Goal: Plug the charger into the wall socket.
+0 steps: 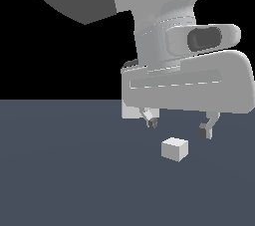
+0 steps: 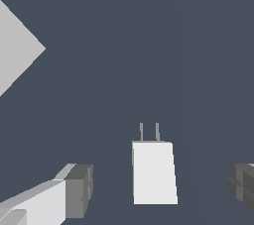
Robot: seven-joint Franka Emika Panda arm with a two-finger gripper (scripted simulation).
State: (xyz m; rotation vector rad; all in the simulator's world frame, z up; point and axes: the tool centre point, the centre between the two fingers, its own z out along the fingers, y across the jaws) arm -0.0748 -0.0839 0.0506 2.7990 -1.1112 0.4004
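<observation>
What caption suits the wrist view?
Open fingers flank the charger, its two prongs showing, wall socket off to one side.

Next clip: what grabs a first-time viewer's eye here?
The big pale gripper fills the upper part of the exterior view, its jaws wide open and hanging just above the floor. Below it sits the small off-white charger, untouched; the wrist view shows its two prongs pointing away from the camera. A corner of the wall socket shows at that view's edge.

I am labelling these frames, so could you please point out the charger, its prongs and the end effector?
charger [image 2: 154, 174]: wrist view, middle of its white body.
prongs [image 2: 157, 132]: wrist view, one prong's shaft.
end effector [image 1: 179, 128]: exterior view, midway between its fingertips.
</observation>
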